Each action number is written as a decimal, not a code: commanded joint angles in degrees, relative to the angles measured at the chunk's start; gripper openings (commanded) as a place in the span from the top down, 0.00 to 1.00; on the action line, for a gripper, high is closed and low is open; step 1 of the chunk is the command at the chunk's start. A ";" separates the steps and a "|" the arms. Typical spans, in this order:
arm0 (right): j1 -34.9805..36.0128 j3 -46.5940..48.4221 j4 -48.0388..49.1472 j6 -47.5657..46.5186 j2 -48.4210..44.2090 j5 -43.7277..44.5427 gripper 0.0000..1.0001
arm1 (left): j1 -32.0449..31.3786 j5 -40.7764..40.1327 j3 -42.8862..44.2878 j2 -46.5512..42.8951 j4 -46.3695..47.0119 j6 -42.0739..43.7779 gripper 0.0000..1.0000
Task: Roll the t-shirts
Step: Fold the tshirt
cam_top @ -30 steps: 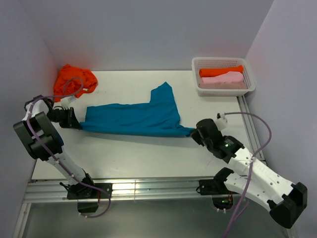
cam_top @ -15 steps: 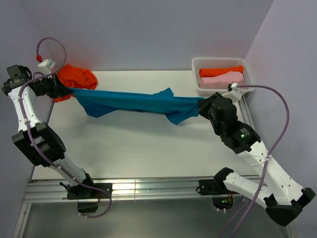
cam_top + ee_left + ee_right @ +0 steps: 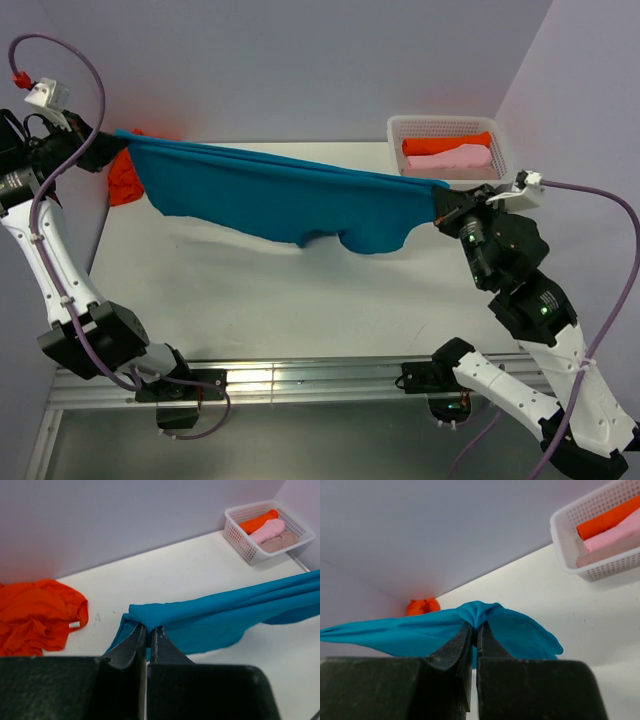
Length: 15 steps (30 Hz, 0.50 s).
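Starting at the left, the left gripper (image 3: pixel 113 140) is being held high near the back-left corner, above the table (image 3: pixel 300 310). Its fingers are being pressed together on one end of the teal-blue t-shirt (image 3: pixel 280 195) (in the left wrist view the cloth is bunched right between the two tips). Just below that end, a crumpled orange-red t-shirt (image 3: pixel 120 180) is lying on the table by the back wall, and in the top view it is being partly hidden by the teal cloth.

The teal-blue t-shirt is being held in the air as a long band across the table, from one gripper to the other. Its upper edge is being pulled nearly straight, while the lower part is hanging in a loose curve, and a shadow is being cast on the table beneath. Whether the lowest fold is touching the table cannot be told.

At the right, the other end is being pinched by the right gripper (image 3: pixel 441 207), whose fingers are being squeezed tight on a gathered fold. Behind it, in the back-right corner, three rolled pieces are being held side by side in a white mesh basket (image 3: pixel 450 122): an orange-red roll (image 3: pixel 445 144), a pale pink roll (image 3: pixel 458 158) and a duller pinkish-tan roll (image 3: pixel 280 541).
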 commanded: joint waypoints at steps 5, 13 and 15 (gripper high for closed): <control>-1.42 6.01 2.11 -5.74 3.09 3.35 1.00 | 1.92 -2.19 2.47 1.67 9.04 -4.37 1.00; -8.62 11.37 9.67 -11.54 18.63 -6.39 1.00 | -1.33 -2.36 8.36 12.48 12.79 -5.06 1.00; -10.99 12.60 12.83 -12.69 21.72 -7.55 1.00 | -2.65 -4.46 9.32 14.42 14.57 -5.60 1.00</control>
